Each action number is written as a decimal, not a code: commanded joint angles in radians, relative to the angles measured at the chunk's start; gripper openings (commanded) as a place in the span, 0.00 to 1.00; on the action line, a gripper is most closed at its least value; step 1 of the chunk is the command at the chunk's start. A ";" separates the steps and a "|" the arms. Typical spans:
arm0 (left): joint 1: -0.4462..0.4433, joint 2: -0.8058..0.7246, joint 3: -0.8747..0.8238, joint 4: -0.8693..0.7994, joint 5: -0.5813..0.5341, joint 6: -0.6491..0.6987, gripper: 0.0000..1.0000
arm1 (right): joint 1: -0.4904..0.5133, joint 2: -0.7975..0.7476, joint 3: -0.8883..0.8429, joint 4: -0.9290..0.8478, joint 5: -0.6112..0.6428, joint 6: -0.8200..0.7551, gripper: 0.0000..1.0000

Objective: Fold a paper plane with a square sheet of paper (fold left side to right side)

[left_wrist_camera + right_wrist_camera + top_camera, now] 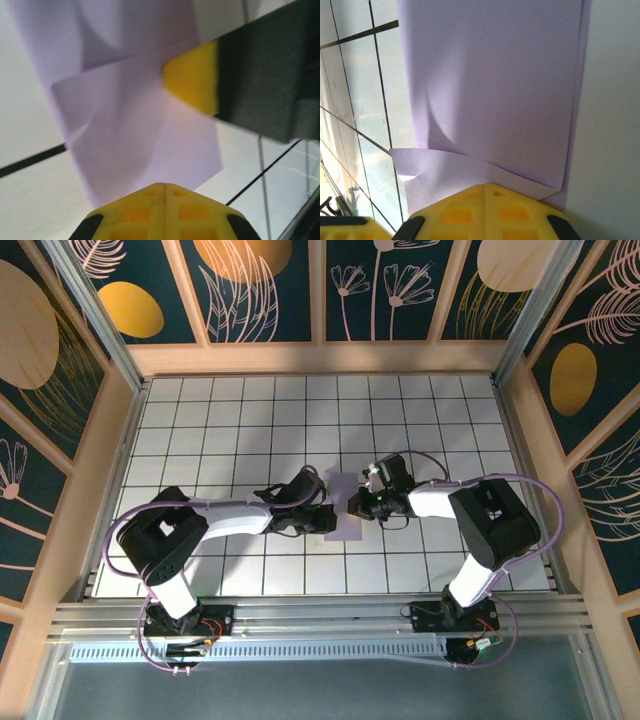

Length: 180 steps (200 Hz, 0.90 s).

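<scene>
The square sheet of paper lies folded as a narrow lavender strip on the white tiles in the middle of the table; no paper plane is in view. My left gripper reaches it from the left and my right gripper from the right, tips almost meeting over it. In the left wrist view the shut yellow jaws rest at the paper's near edge, with a right fingertip pressing on it beyond. In the right wrist view the shut jaws sit on a turned-up flap of the paper.
The white gridded table is walled by wooden panels on the left, back and right. Both arm bases are bolted on the metal rail at the near edge, with purple cables looping beside each arm.
</scene>
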 commanded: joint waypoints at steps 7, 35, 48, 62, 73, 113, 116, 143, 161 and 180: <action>0.016 0.037 0.061 -0.008 0.043 0.015 0.00 | -0.003 0.038 -0.004 -0.087 0.054 -0.009 0.00; 0.021 0.087 0.080 -0.002 0.052 0.027 0.00 | -0.002 0.041 0.004 -0.094 0.055 -0.012 0.00; 0.023 0.104 0.081 0.009 0.058 0.026 0.00 | 0.000 0.043 0.007 -0.096 0.055 -0.014 0.00; 0.023 0.119 0.084 0.020 0.062 0.025 0.00 | -0.001 0.047 0.009 -0.097 0.055 -0.015 0.00; 0.022 0.129 0.085 0.027 0.063 0.025 0.00 | -0.001 0.049 0.009 -0.097 0.054 -0.018 0.00; 0.024 0.148 0.088 0.040 0.065 0.021 0.00 | 0.000 0.050 0.004 -0.096 0.054 -0.015 0.00; 0.025 0.149 0.087 0.040 0.065 0.020 0.00 | 0.000 0.050 0.004 -0.096 0.055 -0.017 0.00; 0.024 0.159 0.074 0.040 0.076 0.017 0.00 | 0.001 0.051 0.007 -0.105 0.062 -0.020 0.00; 0.024 0.157 0.059 0.040 0.083 0.013 0.00 | 0.000 0.054 0.010 -0.112 0.068 -0.023 0.00; 0.025 0.154 0.045 0.030 0.086 0.019 0.00 | 0.001 0.060 0.014 -0.122 0.075 -0.027 0.00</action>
